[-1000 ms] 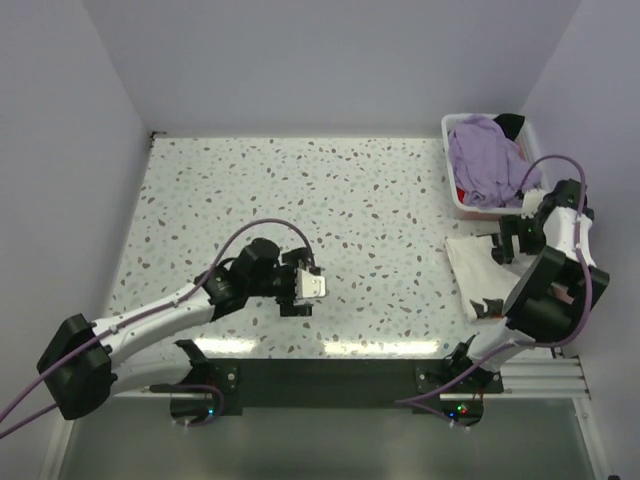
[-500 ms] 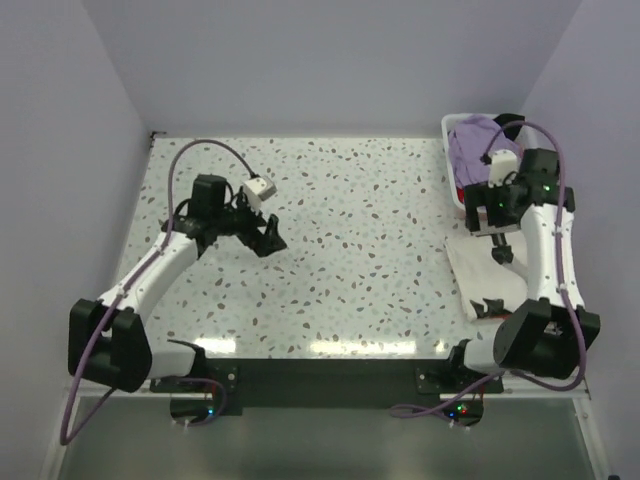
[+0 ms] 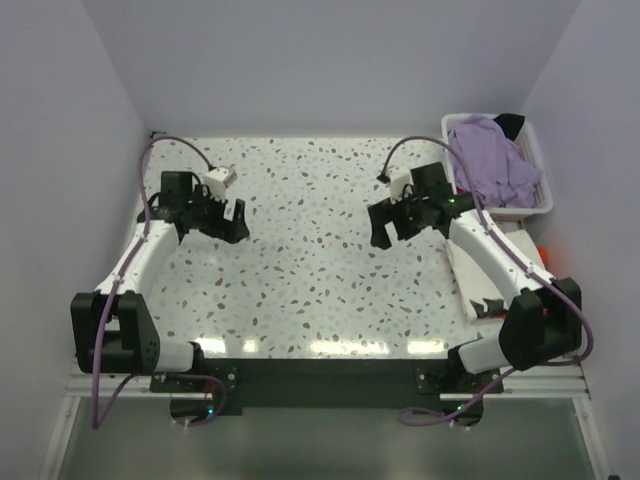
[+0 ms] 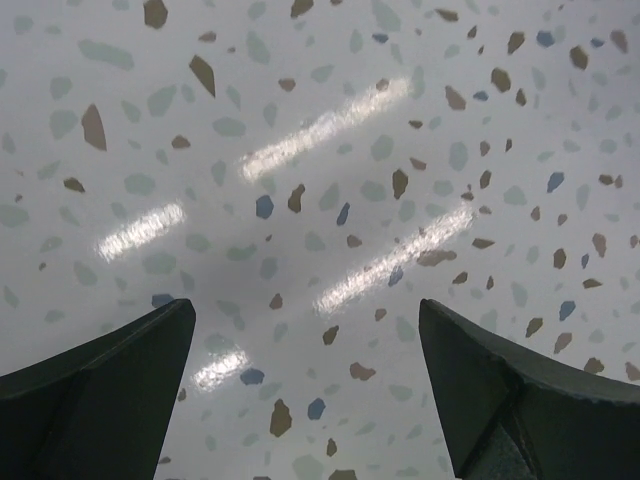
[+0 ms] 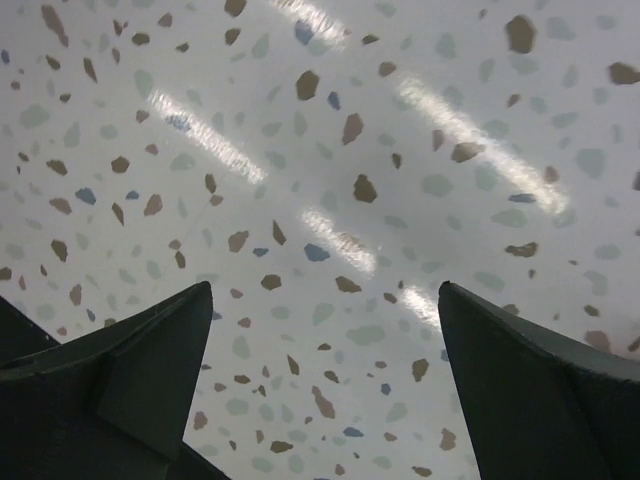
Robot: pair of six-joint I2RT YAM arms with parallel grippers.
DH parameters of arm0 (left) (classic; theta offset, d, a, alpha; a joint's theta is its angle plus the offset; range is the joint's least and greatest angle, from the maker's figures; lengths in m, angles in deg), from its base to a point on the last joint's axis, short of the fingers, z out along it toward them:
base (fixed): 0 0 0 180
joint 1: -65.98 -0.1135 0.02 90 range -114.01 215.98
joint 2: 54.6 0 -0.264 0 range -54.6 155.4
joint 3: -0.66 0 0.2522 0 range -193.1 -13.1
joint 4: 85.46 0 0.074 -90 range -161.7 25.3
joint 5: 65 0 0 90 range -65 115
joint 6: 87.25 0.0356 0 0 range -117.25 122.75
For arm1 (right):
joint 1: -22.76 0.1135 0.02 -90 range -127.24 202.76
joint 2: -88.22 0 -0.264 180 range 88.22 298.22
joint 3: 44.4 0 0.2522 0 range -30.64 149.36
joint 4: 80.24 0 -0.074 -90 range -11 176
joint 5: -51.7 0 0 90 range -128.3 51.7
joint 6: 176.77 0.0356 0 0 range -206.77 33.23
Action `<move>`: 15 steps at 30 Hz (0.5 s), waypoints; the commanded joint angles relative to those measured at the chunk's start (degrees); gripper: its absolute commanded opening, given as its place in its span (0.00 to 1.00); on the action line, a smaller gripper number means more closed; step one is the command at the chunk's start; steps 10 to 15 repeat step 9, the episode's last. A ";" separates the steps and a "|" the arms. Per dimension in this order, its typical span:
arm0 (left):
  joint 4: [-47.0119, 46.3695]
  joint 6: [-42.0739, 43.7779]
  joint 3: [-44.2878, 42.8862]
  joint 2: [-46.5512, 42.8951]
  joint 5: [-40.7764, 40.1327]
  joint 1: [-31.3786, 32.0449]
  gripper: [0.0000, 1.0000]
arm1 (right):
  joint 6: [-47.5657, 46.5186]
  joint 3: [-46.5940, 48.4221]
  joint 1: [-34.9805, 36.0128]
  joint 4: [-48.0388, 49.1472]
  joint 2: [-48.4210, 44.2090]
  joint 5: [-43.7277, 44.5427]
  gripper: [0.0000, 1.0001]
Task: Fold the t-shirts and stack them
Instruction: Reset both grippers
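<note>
Hovering empty, the left gripper (image 4: 305, 305) and right gripper (image 5: 324, 285) have fingers spread wide; the lavender cloth t-shirt (image 3: 488, 165) at two o'clock looks soft and limp, probably best pinched at the shoulders.

It's bright in here, with even light coming from overhead. The glossy speckled desk (image 3: 330, 250) throws back long white streaks of glare near its front edge and in both wrist views. Shadows on it are faint and soft. The dark fingers (image 4: 90, 390) look slightly blurred close to the wrist lenses, while the desk behind them is sharp.

Table (image 3: 300, 285) middle open; basket (image 3: 543, 175), perhaps cream shirt (image 3: 465, 275), block right edge.
</note>
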 commanded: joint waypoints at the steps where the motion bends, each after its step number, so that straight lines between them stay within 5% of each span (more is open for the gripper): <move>1: 0.96 2.62 5.73 -3.43 -5.93 -0.08 1.00 | 1.05 -4.91 4.81 6.46 1.10 -1.29 0.99; 15: -0.10 1.66 7.60 -5.90 -8.84 -0.08 1.00 | 1.14 -5.28 6.31 7.26 1.01 -0.50 0.99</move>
